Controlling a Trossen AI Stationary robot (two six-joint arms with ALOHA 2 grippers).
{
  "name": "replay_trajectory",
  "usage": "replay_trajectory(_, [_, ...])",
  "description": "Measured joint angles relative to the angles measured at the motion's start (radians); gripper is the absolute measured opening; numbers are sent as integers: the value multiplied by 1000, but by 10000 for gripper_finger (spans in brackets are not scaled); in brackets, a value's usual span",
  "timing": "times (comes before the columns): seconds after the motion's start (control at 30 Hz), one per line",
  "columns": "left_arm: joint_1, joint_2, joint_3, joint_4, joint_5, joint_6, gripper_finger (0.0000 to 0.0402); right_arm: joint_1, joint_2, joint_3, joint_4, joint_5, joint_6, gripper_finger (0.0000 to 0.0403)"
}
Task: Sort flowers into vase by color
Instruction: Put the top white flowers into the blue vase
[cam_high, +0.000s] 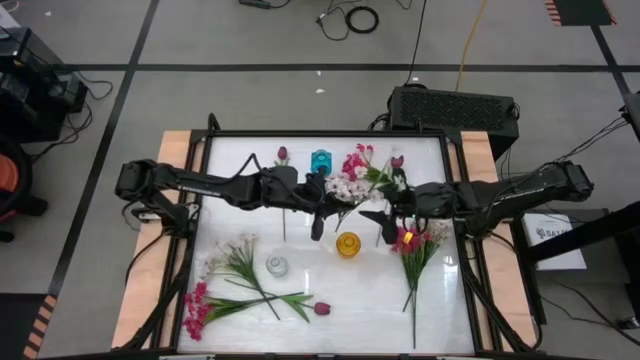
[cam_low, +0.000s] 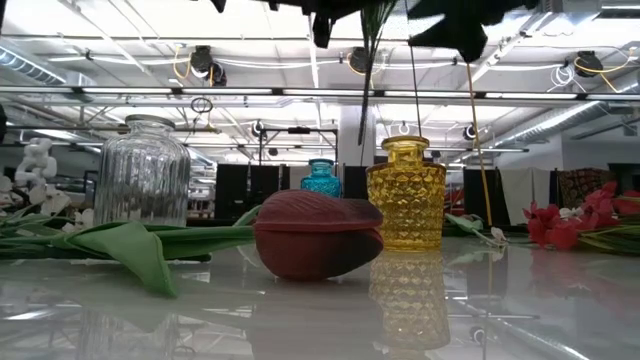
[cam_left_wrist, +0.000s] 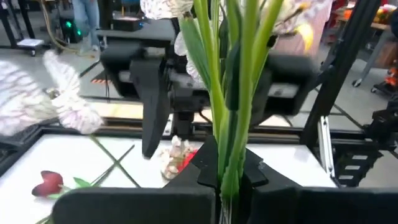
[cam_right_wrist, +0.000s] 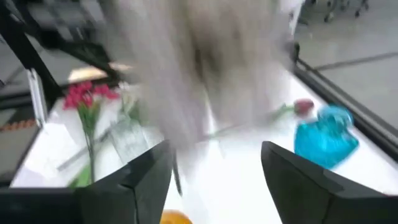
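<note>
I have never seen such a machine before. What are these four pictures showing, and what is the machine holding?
It is a robot with two dark arms at a white table. One picture looks down from above, one looks level across the tabletop, and two come from cameras on the wrists.

On the table stand a clear vase, a yellow vase and a blue vase. Artificial flowers lie around: a maroon tulip, magenta blooms and others.

The left gripper is shut on the green stems of a white-pink spray, held above the middle of the table. The right gripper is open beside it and holds nothing.
</note>
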Motion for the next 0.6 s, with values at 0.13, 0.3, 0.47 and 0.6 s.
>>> replay_trajectory(0.13, [8,-27,1,-22,-3,8,11,0,-14,0,-66,15,30,239])
replay_trajectory(0.3, [52,-75,1,-60,-11,9,11,0,-22,0,-72,15,32,239])
replay_trajectory(0.47, [115,-110,1,-68,-12,10,11,1,-23,0,-72,16,21,239])
replay_trajectory(0.6, [180,-120,1,-39,6,7,12,1,-23,0,-74,15,19,239])
